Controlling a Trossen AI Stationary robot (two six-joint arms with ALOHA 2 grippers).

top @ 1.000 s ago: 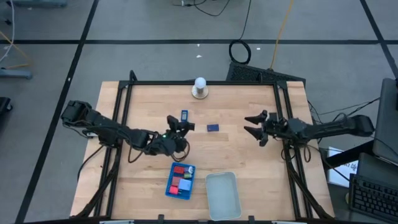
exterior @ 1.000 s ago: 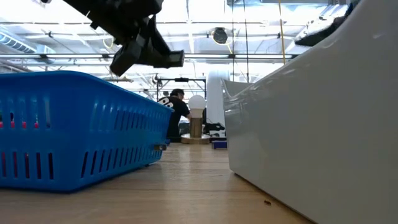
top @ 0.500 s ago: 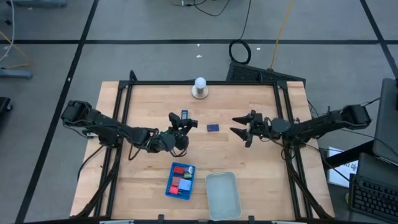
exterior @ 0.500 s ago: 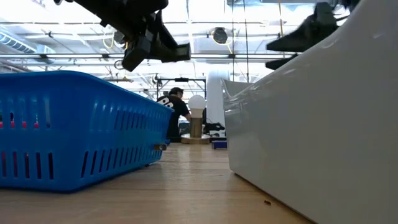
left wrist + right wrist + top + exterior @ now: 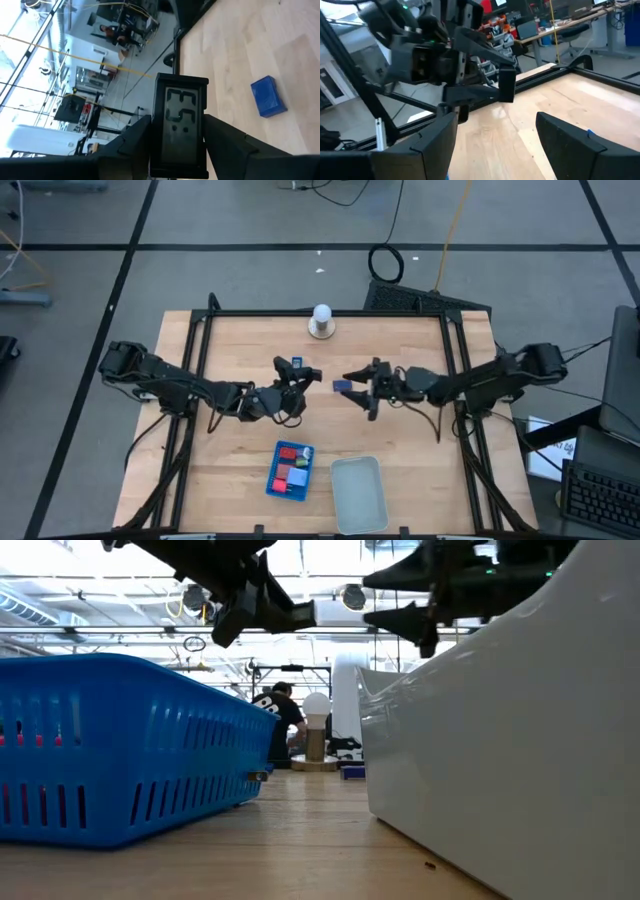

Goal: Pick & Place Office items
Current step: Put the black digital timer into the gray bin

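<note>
My left gripper (image 5: 300,377) hangs over the middle of the table, shut on a black rectangular piece (image 5: 180,125). That piece also shows in the right wrist view (image 5: 506,85). A dark blue rectangle (image 5: 342,385) lies flat on the wood, and the left wrist view shows it too (image 5: 268,96). My right gripper (image 5: 358,390) is open and raised in the low view (image 5: 385,598), just to the right of that rectangle. A small blue piece (image 5: 297,364) sits beside my left fingers. Red and other pieces lie in the blue tray (image 5: 272,480). My left gripper pinches the black rectangular piece between its two fingers (image 5: 125,145), one on each long side (image 5: 159,150). The piece sticks out past the fingertips. It is held clear of the table, as the low view shows (image 5: 300,612).
A clear tray (image 5: 358,493) stands near the table's near edge, right of the blue tray. A white ball on a round base (image 5: 321,321) sits by the far edge. A black frame (image 5: 330,313) runs along the table's edges. A person shows far behind the table (image 5: 288,715).
My right gripper has travelled toward the table's left, from near the right frame rail up to the dark blue rectangle, staying open. My left gripper has edged toward the far edge and a little upward, keeping the black piece.
</note>
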